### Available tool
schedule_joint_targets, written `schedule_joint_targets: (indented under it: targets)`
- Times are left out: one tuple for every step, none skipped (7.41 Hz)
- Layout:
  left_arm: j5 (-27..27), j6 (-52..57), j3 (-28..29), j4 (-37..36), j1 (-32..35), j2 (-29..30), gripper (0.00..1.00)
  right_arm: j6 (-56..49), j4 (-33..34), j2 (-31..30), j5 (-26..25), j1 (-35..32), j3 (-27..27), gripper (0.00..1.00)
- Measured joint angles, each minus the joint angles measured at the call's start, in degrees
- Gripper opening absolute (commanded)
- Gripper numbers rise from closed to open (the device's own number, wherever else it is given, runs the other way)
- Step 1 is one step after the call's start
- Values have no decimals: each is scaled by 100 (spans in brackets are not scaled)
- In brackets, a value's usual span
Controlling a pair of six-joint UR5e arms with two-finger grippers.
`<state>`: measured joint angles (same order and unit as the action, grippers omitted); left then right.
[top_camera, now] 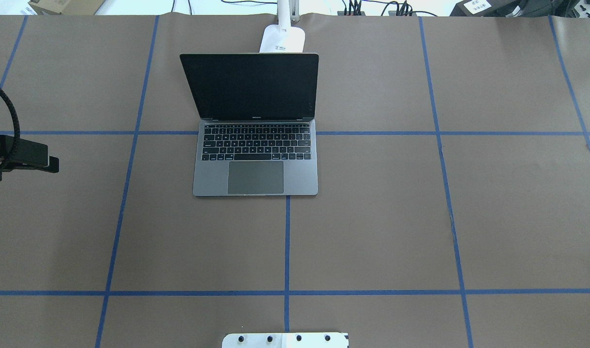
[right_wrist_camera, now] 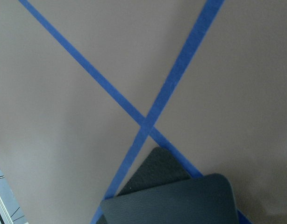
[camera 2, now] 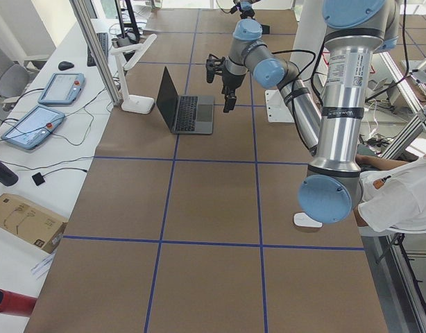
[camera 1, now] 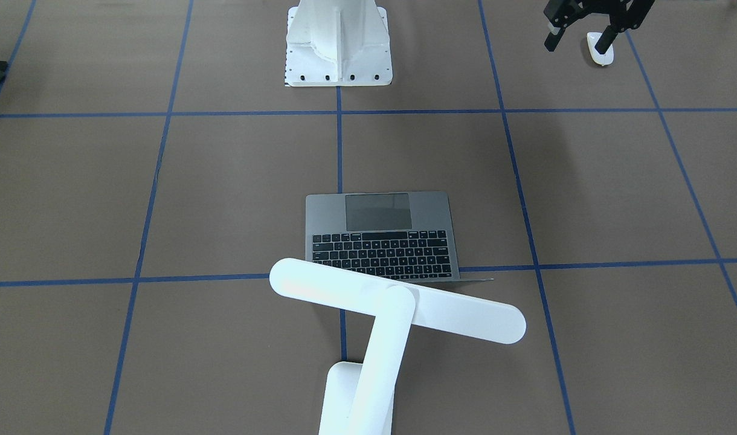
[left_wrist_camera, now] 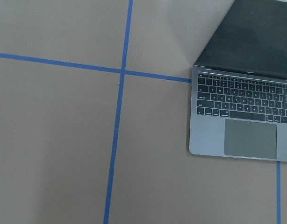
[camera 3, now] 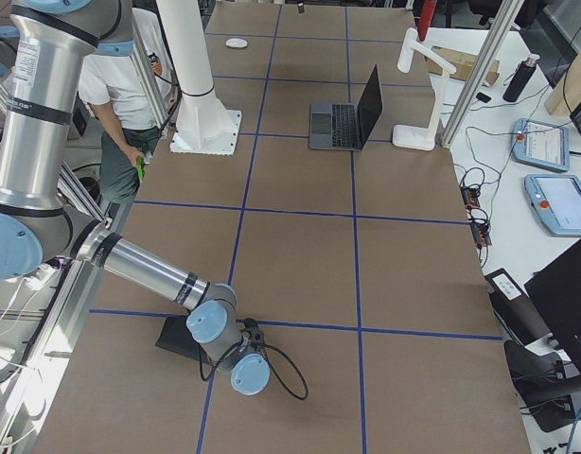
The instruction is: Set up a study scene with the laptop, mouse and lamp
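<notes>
Slim space-grey metal laptop (top_camera: 256,164) sat open at table centre, screen dark. White bar-headed desk lamp (camera 1: 399,308) stood just behind it, on the side away from the robot. Small glossy white mouse (camera 2: 307,220) lay on the table near the left arm's base. Left gripper (camera 1: 575,47) hung raised, jaws spread wide, empty. Right gripper (camera 3: 254,336) sat low by the flat black mouse pad (camera 3: 177,336); jaw state could not be told.

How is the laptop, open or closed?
Open. The laptop has its lid standing up behind the keyboard, so keys and trackpad show. The screen is black, so it looks switched off.
</notes>
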<state>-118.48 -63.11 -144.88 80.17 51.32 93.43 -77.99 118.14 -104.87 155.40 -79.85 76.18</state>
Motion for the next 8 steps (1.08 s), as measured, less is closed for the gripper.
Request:
schedule_joint_targets:
  targets:
    - [0,0,-3,-1,0,0,99,2,78,-7,102,36,35,98]
    - [-1,-2,-5,-1,0,0,99,5,117,-11,206,63,49,96]
    - [-3,-6,-8,-1,0,0,99,9,132,-14,289,88,55,73]
    - [-1,-8,-11,-1,0,0,99,11,137,-14,329,108,69,51]
    - [-2,-8,-13,-1,0,0,99,10,139,-11,344,125,87,44]
    - [-3,-9,-14,-1,1,-3,99,4,137,-8,345,131,94,36]
    - [-2,-9,-14,-1,0,-9,99,-1,132,-3,337,134,97,31]
    - [-2,-9,-14,-1,1,-16,99,-9,126,7,328,136,99,13]
